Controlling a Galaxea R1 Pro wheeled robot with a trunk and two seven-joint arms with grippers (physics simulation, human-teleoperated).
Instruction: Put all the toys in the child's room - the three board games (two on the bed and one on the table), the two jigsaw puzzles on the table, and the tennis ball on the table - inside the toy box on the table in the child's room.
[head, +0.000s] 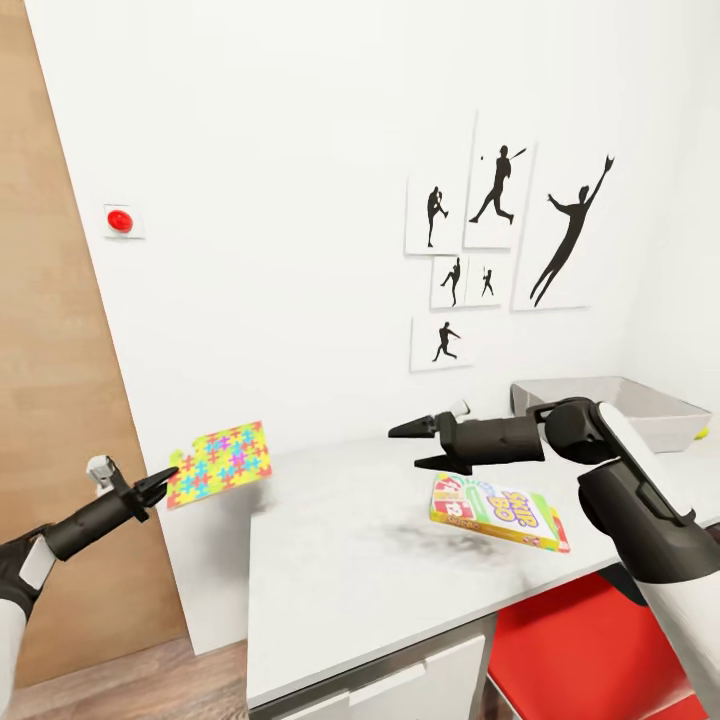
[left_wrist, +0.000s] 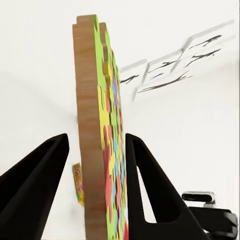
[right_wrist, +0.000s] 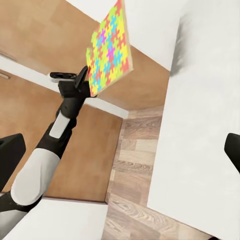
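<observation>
- The left gripper (head: 165, 484) pinches a jigsaw puzzle (head: 220, 463) by one edge — a thin flat board held out in the air just off the table's left end, not touching it.
- The board's face is a bright patchwork of interlocking pieces in pink, yellow, green, blue and orange; in the left wrist view the jigsaw puzzle (left_wrist: 97, 150) shows a plain wood-brown edge standing between the two black fingers (left_wrist: 145, 185).
- From the right wrist view the same puzzle (right_wrist: 109, 50) hangs over the wood-plank floor (right_wrist: 135, 170), with the left arm's white and black segments below it.
- The right gripper (head: 425, 445) hovers over the table (head: 350, 580), its dark pointed fingers spread apart and empty.
- The tabletop is smooth light grey with a faint dark smudge, white drawers under it.
- A board game (head: 497, 511) — a flat yellow, green and red printed box — lies on the table just below the right gripper.
- The toy box (head: 640, 400), a shallow light-grey bin with sloping sides, sits at the table's far right, against the wall.
- A speck of yellow-green, the tennis ball (head: 704, 433), peeks beside the bin.
- Black baseball silhouettes (head: 500, 240) hang on the white wall.
</observation>
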